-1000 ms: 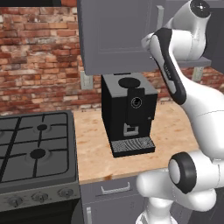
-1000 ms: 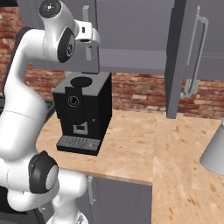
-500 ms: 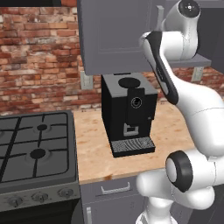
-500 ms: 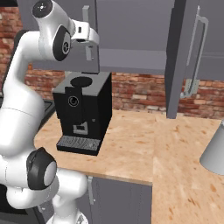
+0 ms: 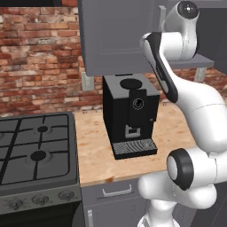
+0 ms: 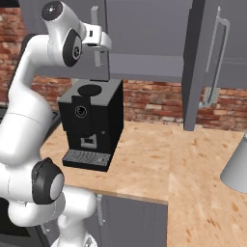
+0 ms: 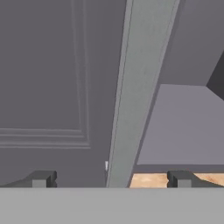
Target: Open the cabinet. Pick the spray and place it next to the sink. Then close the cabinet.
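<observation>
cabinet right door ajar, contents hidden, gripper spread

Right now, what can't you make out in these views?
- Space in the cabinet behind its left door: covered by that door in both base views, so the spray's place can't be told.
- Inner shelf: cut off by the hand view's right edge.
- Grey object: cut off by the right base view's edge, unidentifiable.

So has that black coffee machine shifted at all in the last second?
No. The coffee machine sits in the same spot on the counter, just right of the stove and below the cabinet, as before.
</observation>
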